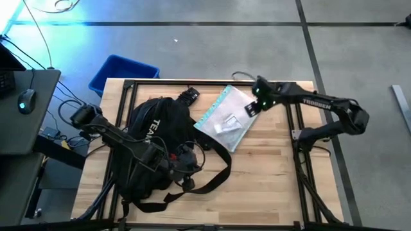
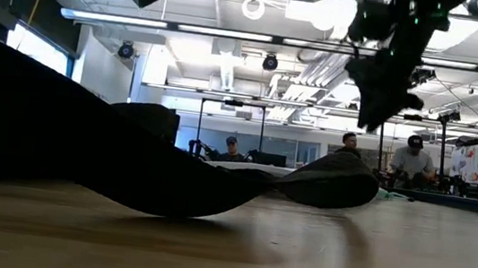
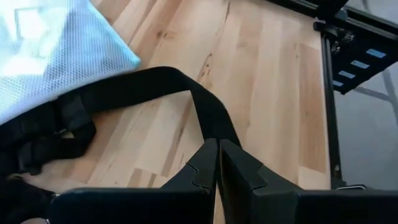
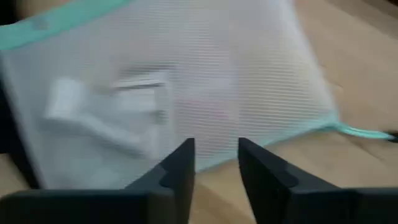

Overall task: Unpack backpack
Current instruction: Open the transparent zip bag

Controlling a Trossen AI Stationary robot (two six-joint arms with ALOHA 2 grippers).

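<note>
The black backpack [image 1: 157, 144] lies on the table's left half, its long straps [image 1: 221, 168] trailing over the wood toward the middle. My left gripper [image 1: 185, 162] hovers over the backpack's right side, shut; a strap [image 3: 205, 106] runs under its fingertips. A white mesh pouch [image 1: 225, 119] with a teal edge and white items inside lies flat at the far middle, its left edge by the backpack. My right gripper [image 4: 214, 162] hangs open just above the pouch's [image 4: 186, 81] right part, touching nothing. My left gripper has its shut fingers [image 3: 205, 165] right over the black strap [image 3: 214, 127], which disappears behind the fingertips. Whether the fingers touch or pinch the strap, I cannot tell. The rest of the strap lies slack on the table.
A blue bin [image 1: 122, 74] stands on the floor past the table's far left corner. Black frame rails [image 1: 297, 138] cross the table's right part and far edge. Bare wood [image 1: 270, 179] lies at the near right. People sit far back in the room [image 2: 412, 158].
</note>
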